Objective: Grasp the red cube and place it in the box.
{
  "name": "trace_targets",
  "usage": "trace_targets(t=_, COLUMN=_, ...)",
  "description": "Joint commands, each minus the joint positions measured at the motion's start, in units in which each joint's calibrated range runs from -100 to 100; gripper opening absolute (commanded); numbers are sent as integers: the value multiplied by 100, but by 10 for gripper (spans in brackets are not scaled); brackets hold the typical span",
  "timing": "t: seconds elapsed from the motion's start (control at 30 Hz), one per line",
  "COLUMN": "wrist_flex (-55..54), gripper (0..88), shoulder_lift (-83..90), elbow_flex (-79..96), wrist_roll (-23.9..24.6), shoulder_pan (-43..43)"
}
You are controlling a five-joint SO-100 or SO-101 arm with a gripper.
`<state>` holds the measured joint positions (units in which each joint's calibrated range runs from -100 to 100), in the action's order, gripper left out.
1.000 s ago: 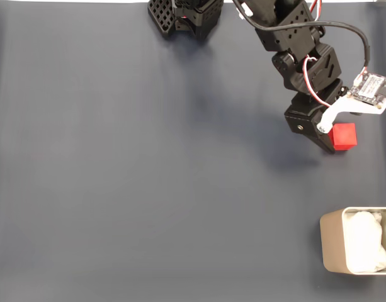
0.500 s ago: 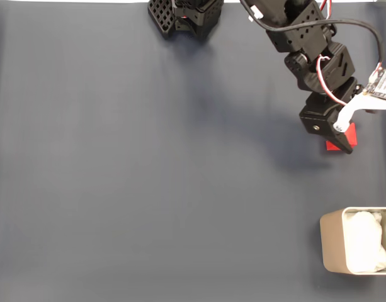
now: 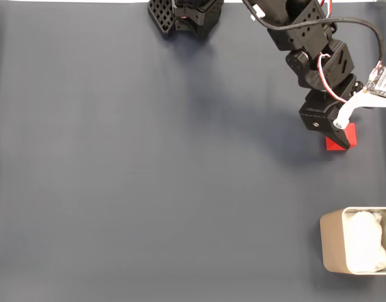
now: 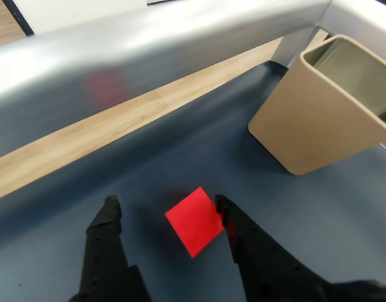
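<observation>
Since a second ago the black two-fingered pincer [image 4: 167, 207] has swung toward three o'clock and moved over the small matte red cube [image 4: 194, 221] on the dark bench [image 3: 148, 189], fingers spread astride it, nothing gripped yet, so closing can trap it; the beige metal box [image 3: 334, 248] waits at five o'clock.

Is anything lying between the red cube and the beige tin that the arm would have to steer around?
Nothing visible does. The small red cube sits between the open gripper fingers, and only bare dark mat separates it from the beige metal tin.
</observation>
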<state>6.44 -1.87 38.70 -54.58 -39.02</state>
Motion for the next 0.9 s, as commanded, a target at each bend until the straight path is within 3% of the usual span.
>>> trace_targets(t=0.0, wrist_flex=36, gripper=351, shoulder_lift=100, elbow_flex=-19, wrist_roll=-59, shoulder_pan=-33)
trace_targets(t=0.87, wrist_flex=380, gripper=344, shoulder_lift=551, elbow_flex=263, wrist_roll=-54, shoulder_pan=-11)
